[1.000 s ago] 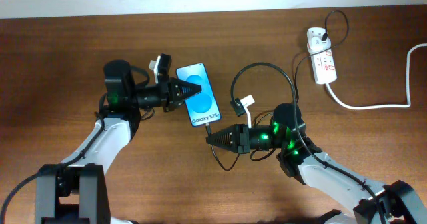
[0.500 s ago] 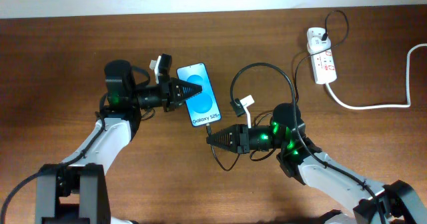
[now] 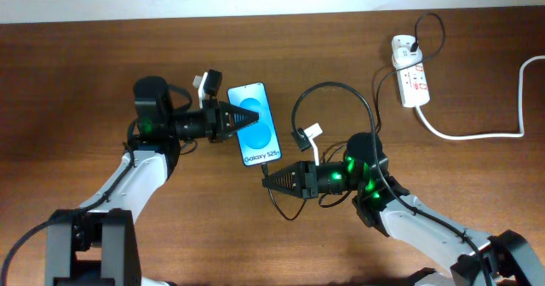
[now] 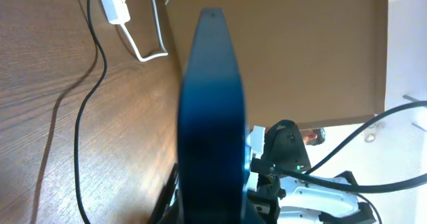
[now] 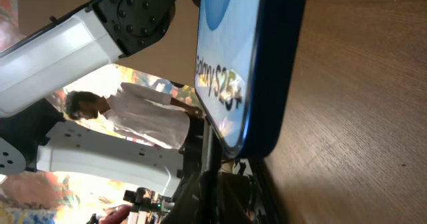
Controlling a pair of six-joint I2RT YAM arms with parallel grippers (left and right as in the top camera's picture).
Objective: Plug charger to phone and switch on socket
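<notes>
The left gripper is clamped on the left edge of the slim blue-screened, black-edged phone, at scene centre. The right gripper sits just near of the phone's bottom edge. Whether it pinches the thin black charger cable cannot be told. An off-axis push could twist the phone in the clamp. Only the overhead view shows the red switches on the white socket strip, far right.

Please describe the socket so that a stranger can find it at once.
On the brown wooden table, look at the upper right of the overhead view. There lies the socket, a small white strip with red marks; only it trails a thick white cord.
</notes>
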